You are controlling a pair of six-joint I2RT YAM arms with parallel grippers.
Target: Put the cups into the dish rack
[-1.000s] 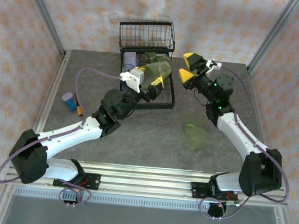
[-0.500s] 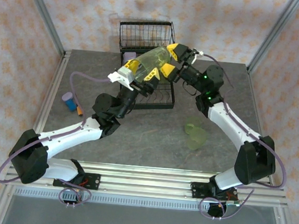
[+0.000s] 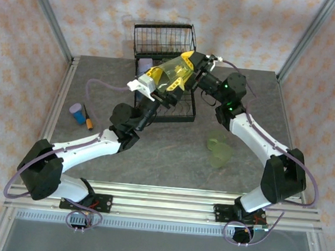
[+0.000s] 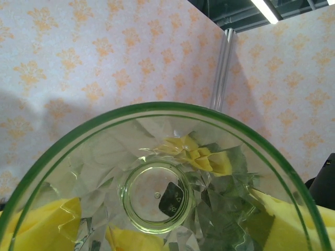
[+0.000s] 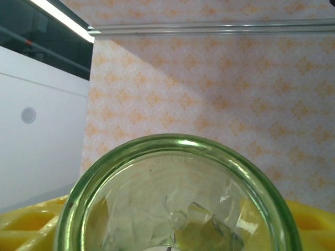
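Both arms reach inward, meeting above the dish rack. Left gripper pinches the light green cup near its mouth; right gripper clamps its base. Cup translucent, tipped sideways, held aloft over the rack.

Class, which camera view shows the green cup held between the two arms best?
Top external: the whole green cup shows there, lying sideways, gripped by the left gripper at one end and the right gripper at the other. The left wrist view looks into its mouth, down to the base. The right wrist view sees its base end close up.
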